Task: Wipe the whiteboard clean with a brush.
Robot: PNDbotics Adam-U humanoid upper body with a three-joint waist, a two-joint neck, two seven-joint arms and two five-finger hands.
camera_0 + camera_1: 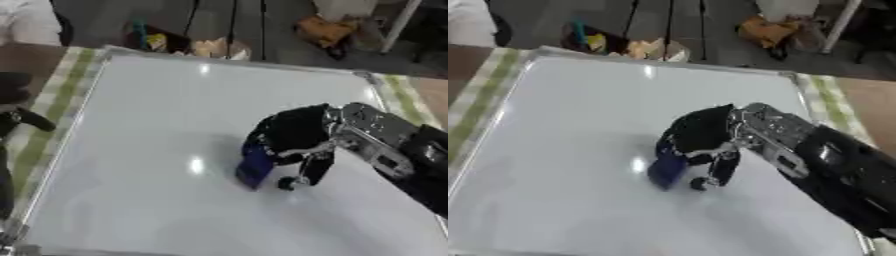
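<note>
A large whiteboard lies flat and fills most of both views; its surface looks plain white with a few light glares. My right hand reaches in from the right over the board's middle. Its fingers are curled round a blue brush, whose lower face rests on the board. My left hand shows only as a dark shape at the left edge of the left eye view, off the board; its fingers are not clear.
The board has a thin metal frame and lies on a green-striped cloth. Beyond the far edge stand a box with coloured items, a brown bundle and table legs on the floor.
</note>
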